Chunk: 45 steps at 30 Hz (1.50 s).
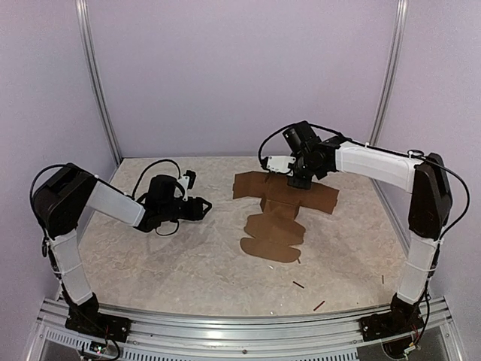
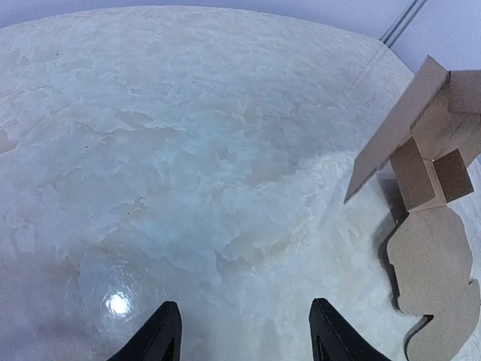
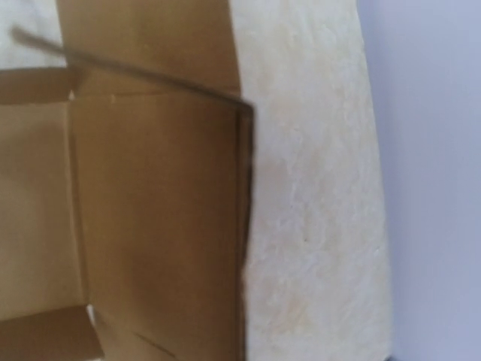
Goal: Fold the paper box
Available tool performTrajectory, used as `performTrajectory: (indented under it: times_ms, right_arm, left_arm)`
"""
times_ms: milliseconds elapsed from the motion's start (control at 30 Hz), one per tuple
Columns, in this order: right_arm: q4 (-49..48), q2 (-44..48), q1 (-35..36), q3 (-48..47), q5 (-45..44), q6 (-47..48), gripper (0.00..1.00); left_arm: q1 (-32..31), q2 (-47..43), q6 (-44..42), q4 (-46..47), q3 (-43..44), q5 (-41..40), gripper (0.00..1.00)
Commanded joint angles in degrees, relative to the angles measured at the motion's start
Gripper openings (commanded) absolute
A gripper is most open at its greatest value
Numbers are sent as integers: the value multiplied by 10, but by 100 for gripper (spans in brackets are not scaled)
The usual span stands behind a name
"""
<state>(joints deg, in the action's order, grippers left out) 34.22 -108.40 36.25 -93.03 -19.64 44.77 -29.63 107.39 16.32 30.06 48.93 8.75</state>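
Note:
The paper box is a partly folded brown die-cut sheet lying right of the table's centre, its rounded flaps toward the near side. My left gripper hovers left of it, apart from it. In the left wrist view that gripper stands open over bare table, and the paper box lies to the right with one panel tilted up. My right gripper points down onto the sheet's far part. The right wrist view shows the cardboard up close with a raised edge; the fingers are hidden there.
A few thin dark sticks lie near the front right of the pale marbled table. Lilac walls close in the back and both sides. A metal rail runs along the near edge.

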Motion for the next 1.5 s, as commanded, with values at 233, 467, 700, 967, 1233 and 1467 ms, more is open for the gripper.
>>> performTrajectory:
  times_ms: [233, 467, 700, 967, 1233, 1467]
  right_arm:
    - [-338, 92, 85, 229, -131, 133, 0]
    - [-404, 108, 104, 304, -150, 147, 0]
    - [-420, 113, 111, 340, -153, 138, 0]
    - [-431, 127, 117, 388, -150, 125, 0]
    - [-458, 131, 119, 408, -162, 126, 0]
    - [-443, 135, 123, 408, -160, 122, 0]
  left_arm:
    - [54, 166, 31, 54, 168, 190, 58]
    - [40, 187, -41, -6, 219, 296, 57]
    - [0, 187, -110, -66, 244, 331, 57]
    - [-35, 208, -143, -90, 278, 344, 58]
    - [-61, 215, -202, -122, 291, 373, 59]
    - [-70, 194, -216, -97, 265, 387, 62]
